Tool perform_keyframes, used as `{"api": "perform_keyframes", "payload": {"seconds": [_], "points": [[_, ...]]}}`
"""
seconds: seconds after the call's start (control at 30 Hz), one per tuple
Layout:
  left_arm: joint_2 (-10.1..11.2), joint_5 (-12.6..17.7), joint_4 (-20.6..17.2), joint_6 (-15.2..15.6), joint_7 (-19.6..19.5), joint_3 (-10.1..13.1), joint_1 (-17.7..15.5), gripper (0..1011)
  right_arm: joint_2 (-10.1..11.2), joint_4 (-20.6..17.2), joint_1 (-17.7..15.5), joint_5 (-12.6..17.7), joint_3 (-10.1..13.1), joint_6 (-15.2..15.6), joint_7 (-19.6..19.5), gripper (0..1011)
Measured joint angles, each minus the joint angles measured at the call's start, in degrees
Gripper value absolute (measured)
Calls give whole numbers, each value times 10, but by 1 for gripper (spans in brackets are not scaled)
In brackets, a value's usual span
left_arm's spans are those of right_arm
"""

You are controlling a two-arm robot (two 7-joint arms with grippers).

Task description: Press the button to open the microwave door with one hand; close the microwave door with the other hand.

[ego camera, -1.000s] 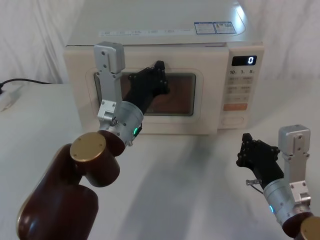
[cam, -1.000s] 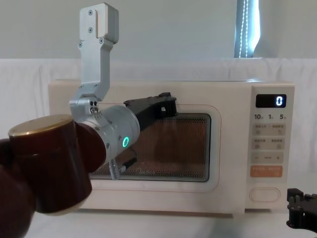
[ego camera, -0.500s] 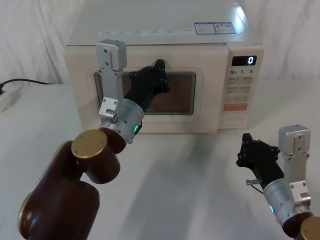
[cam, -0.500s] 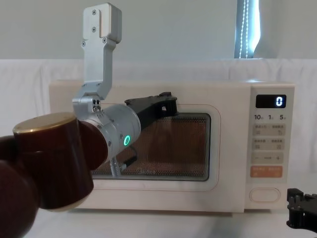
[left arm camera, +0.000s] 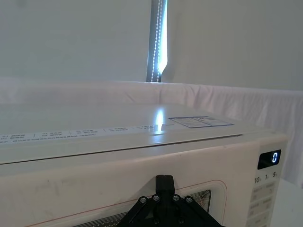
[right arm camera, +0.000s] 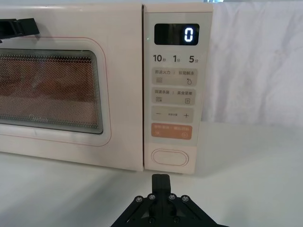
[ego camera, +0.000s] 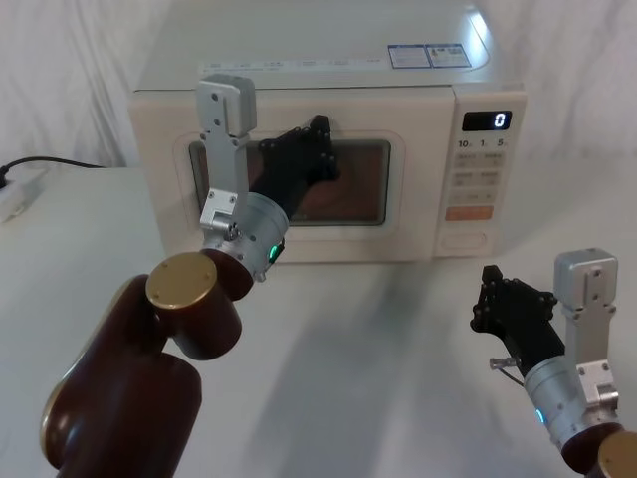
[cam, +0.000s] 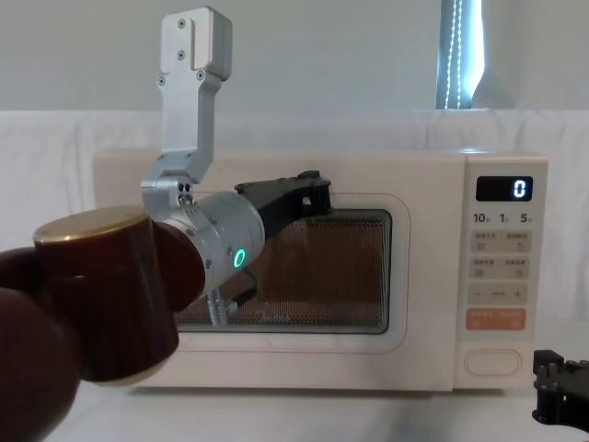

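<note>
Left arm is stretched forward and raised, its left gripper (ego camera: pixel 317 149) up high, wrist angled upward. Right gripper (ego camera: pixel 498 299) sits low near the body, pointing forward, arm parked.

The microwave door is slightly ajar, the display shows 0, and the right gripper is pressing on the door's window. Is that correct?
Only the arm is wrong: the left gripper is at the door window, as the head view shows. The right gripper sits low over the table, away from the microwave. The door is slightly ajar and the display shows 0.
</note>
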Motion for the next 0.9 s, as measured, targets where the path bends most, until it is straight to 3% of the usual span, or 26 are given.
{"api": "perform_keyframes", "payload": {"seconds": [0.57,0.9], "points": [[-6,2,14,-3,-4,-3,-6,0,0,0,0,0,0,0,0,0],[0,-9,-35,12,-4,-7,29,0,0,0,0,0,0,0,0,0]]}}
